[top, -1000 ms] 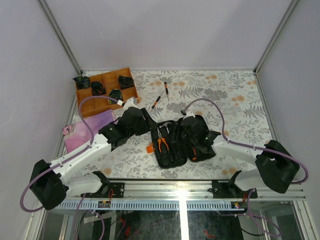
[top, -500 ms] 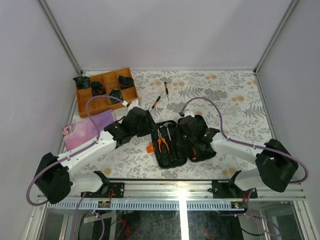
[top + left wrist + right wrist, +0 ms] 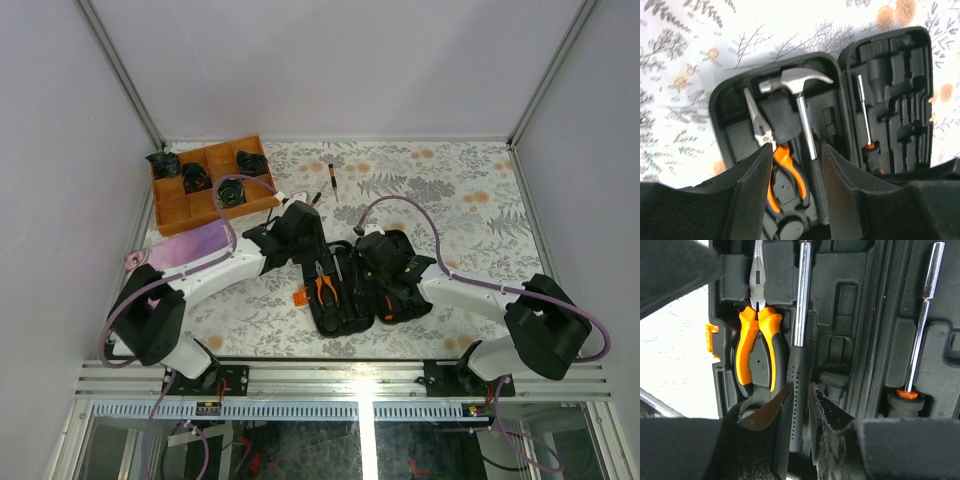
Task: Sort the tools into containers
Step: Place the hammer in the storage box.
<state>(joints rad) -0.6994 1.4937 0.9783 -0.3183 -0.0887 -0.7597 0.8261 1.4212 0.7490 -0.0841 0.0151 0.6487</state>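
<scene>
The black tool case (image 3: pixel 335 315) lies open on the floral table. In its left half sit orange-handled pliers (image 3: pixel 790 172) (image 3: pixel 745 350) and a steel-headed hammer (image 3: pixel 795 80) (image 3: pixel 799 305). A thin driver (image 3: pixel 863 112) (image 3: pixel 920 330) rests in the right half. My left gripper (image 3: pixel 305 228) (image 3: pixel 797 150) hovers open over the pliers and hammer shaft, holding nothing. My right gripper (image 3: pixel 365 250) (image 3: pixel 800 387) has its fingers close on either side of the hammer's black handle; whether they touch it is unclear. A loose orange-and-black driver (image 3: pixel 333 180) lies on the table beyond the case.
An orange-brown wooden divided tray (image 3: pixel 175 210) holding black items stands at the far left. A pink-purple sheet (image 3: pixel 185 245) lies just in front of it. The small orange tab (image 3: pixel 298 297) sticks out at the case's left edge.
My left arm has swung forward and right, so its gripper now sits over the case's far left corner with narrower jaws. The right gripper's jaws have closed in around the hammer handle.
</scene>
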